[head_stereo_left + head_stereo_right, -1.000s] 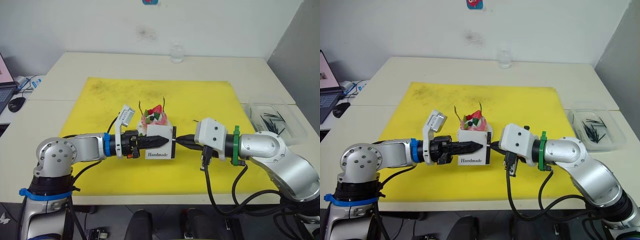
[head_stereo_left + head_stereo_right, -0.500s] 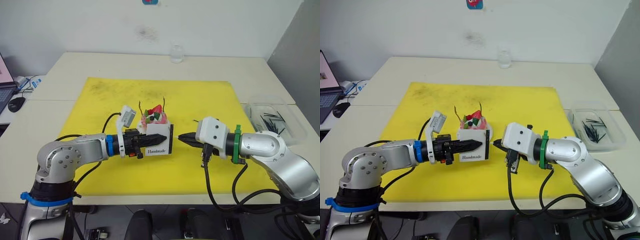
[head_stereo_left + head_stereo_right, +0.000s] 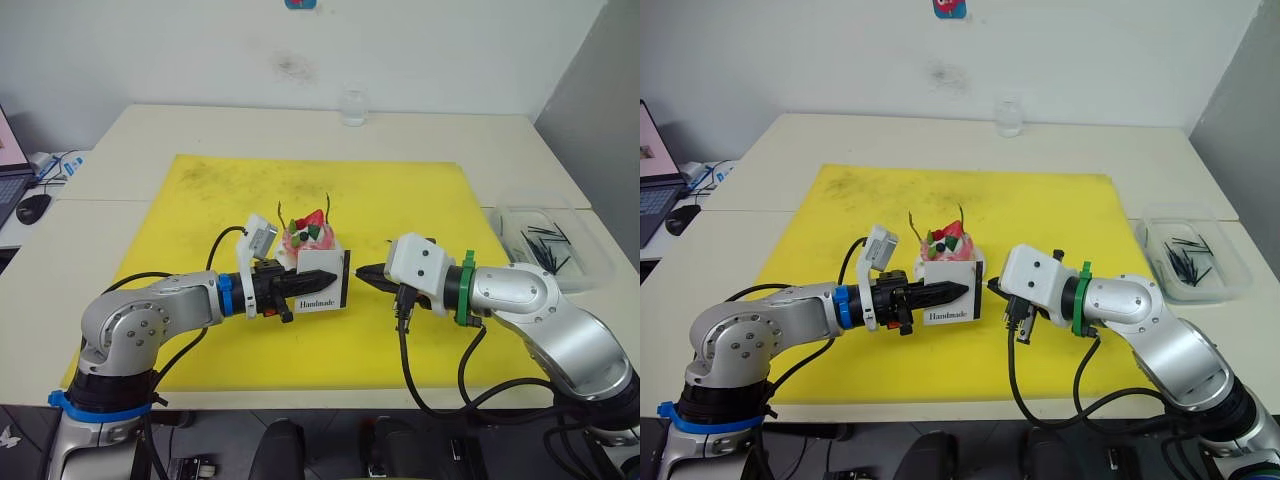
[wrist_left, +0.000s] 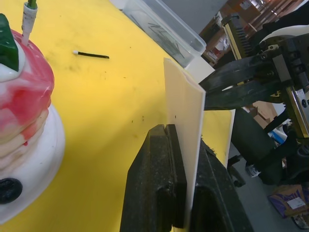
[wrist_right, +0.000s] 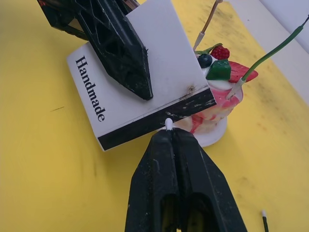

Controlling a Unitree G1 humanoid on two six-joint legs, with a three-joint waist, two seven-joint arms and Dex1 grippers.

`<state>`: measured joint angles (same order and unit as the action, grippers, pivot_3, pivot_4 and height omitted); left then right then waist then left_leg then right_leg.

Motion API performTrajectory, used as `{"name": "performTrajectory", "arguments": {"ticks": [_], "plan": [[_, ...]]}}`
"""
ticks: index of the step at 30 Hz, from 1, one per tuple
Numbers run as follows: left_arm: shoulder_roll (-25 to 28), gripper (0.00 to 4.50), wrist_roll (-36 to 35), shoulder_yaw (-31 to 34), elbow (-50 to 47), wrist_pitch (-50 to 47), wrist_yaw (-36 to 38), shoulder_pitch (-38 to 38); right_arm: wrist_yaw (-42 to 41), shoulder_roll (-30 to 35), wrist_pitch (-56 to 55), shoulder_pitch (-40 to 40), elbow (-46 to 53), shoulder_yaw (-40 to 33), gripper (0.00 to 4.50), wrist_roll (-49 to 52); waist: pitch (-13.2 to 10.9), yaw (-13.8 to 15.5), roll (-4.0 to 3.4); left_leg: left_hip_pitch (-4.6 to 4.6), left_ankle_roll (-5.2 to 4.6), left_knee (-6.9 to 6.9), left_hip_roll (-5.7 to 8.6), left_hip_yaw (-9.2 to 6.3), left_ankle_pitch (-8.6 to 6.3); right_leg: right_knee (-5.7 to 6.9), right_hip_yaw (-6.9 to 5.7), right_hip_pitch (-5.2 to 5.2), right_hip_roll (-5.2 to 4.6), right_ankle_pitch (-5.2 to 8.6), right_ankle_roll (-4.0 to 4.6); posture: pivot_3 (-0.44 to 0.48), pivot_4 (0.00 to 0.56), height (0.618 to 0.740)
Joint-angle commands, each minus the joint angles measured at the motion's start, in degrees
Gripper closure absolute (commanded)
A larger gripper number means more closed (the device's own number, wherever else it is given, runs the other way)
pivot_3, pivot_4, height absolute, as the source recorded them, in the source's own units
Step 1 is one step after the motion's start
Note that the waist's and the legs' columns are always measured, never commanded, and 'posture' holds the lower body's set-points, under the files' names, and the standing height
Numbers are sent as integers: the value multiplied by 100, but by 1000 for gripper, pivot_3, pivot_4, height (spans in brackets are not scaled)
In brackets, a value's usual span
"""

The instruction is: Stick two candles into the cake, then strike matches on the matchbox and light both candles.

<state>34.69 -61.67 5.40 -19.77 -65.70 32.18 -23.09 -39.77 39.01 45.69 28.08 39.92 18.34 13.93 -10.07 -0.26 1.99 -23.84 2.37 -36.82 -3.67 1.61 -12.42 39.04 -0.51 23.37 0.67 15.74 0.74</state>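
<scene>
match [image 5: 168,124] pinched in right gripper [image 5: 171,137] nears matchbox [image 5: 140,96] strip, left gripper [image 4: 181,145] clamping box.

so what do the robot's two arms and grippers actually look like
Both arms are silver-grey metal with rounded joints. The left arm carries a blue ring at the wrist and a small white camera block; its left gripper has two black pointed fingers. The right arm has a green ring and a boxy white housing with black dots; a black cable loops below it. The right gripper is black and tapered too.
</scene>
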Motion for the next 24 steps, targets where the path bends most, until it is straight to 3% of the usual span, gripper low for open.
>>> {"name": "performTrajectory", "arguments": {"ticks": [1,7,13,20,24], "plan": [[9,4500,71,5,-127,157,116,-56,83,-35,57,35,75,-81,4487,-47,0,0,0,0,0,0,0,0,0,0,-1,0,0,0,0,0,150,740],[68,4500,216,-34,-200,215,228,26,342,-164,548,-343,106,-518,4487,194,0,1,0,-1,0,1,0,1,0,-1,0,0,0,0,0,0,150,740],[100,4500,467,-136,-263,380,296,83,999,-754,1145,-1080,43,-1081,4487,358,1,3,1,0,0,1,-1,0,0,1,0,0,0,0,0,0,150,740],[107,4500,622,-209,-277,455,406,102,1815,-1514,542,-1672,-479,-1061,4487,-7,1,-6,1,1,0,1,0,3,0,2,2,1,1,0,0,0,150,740],[115,4500,686,-258,-299,472,467,106,1980,-1752,-376,-2083,-907,-971,4487,-268,1,-5,1,-1,0,2,0,2,0,0,1,0,4,0,0,0,150,740]]}}
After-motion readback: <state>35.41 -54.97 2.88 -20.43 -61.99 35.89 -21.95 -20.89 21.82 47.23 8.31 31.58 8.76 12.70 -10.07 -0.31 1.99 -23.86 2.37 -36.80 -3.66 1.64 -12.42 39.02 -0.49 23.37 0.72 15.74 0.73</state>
